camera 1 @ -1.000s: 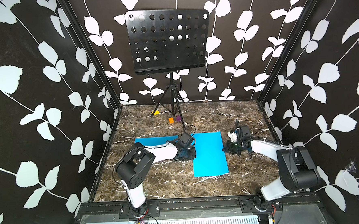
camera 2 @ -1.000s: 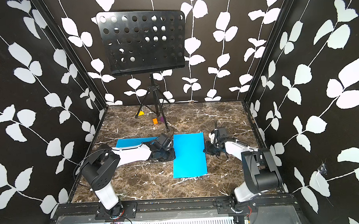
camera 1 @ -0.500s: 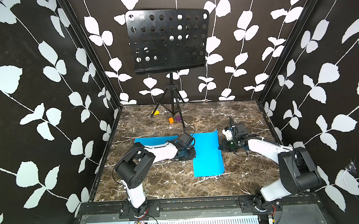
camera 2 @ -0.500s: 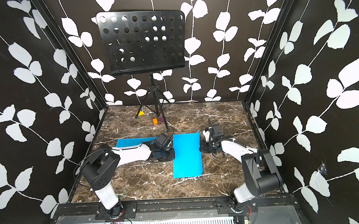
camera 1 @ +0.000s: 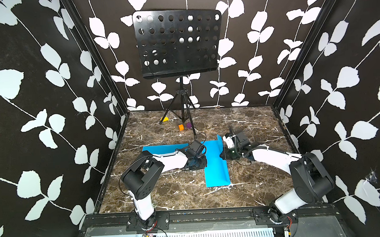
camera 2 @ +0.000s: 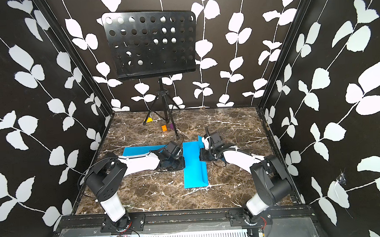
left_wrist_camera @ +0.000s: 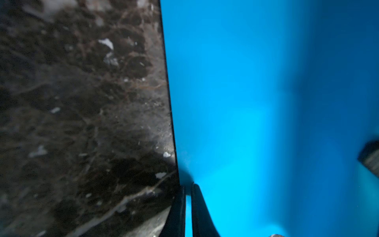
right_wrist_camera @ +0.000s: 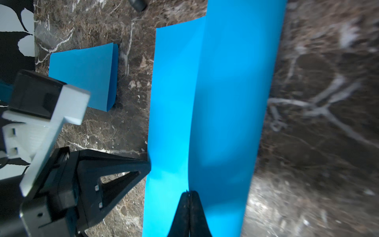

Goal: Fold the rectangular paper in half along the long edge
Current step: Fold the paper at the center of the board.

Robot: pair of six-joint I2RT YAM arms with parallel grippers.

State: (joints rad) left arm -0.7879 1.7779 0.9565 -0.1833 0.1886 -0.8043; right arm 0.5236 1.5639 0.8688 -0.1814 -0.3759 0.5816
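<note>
Midway through the fold, the right gripper (right_wrist_camera: 189, 194) clamped the lifted long edge of the blue paper (camera 1: 216, 166), mid-frame on the table (camera 1: 166, 191), while the left gripper (left_wrist_camera: 187, 187), jaws all but closed, pressed at the opposite edge. The next move likely called for laying edge squarely onto edge.

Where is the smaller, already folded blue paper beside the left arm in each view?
Top view: folded blue paper left of centre, partly behind the left arm.
Top view: same place.
Left wrist: not in it.
Right wrist: the paper flat on the marble tabletop.
Shared landmark: large blue paper sheet, in all four.
</note>
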